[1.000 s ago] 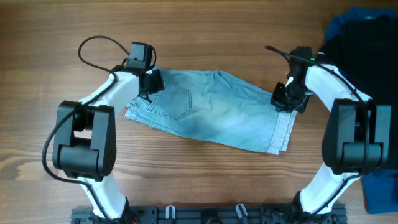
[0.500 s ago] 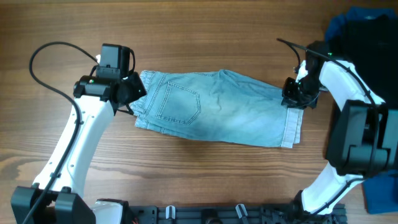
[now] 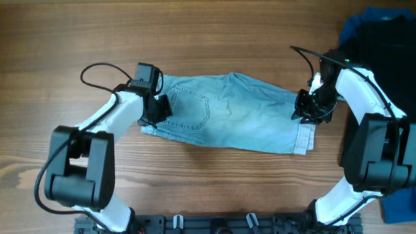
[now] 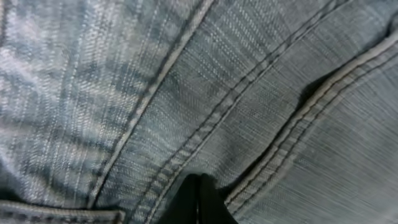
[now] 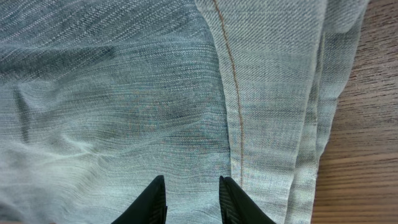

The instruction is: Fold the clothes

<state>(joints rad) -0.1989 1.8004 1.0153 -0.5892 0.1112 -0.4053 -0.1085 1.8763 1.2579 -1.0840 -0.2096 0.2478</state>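
The pale blue denim shorts [image 3: 240,120] lie flat across the middle of the table, with a patch back pocket [image 3: 195,112] up near their left end and hemmed leg ends at the right. My left gripper [image 3: 156,108] rests on the left end by the pocket. In the left wrist view its fingertips [image 4: 198,200] are pressed together against the denim [image 4: 186,93] beside a stitched seam, with no cloth between them. My right gripper [image 3: 305,108] is over the right end. In the right wrist view it [image 5: 191,200] is open just above the denim [image 5: 124,93], beside the hem seam.
A pile of dark blue and black cloth [image 3: 383,45] lies at the far right of the wooden table [image 3: 208,32]. A blue cloth [image 3: 398,198] sits at the near right corner. A black rail [image 3: 214,224] runs along the front edge.
The shorts have shifted right and lie flatter. My left gripper swung out to the left, then came back down onto the waist end. My right gripper moved slightly right and nearer.
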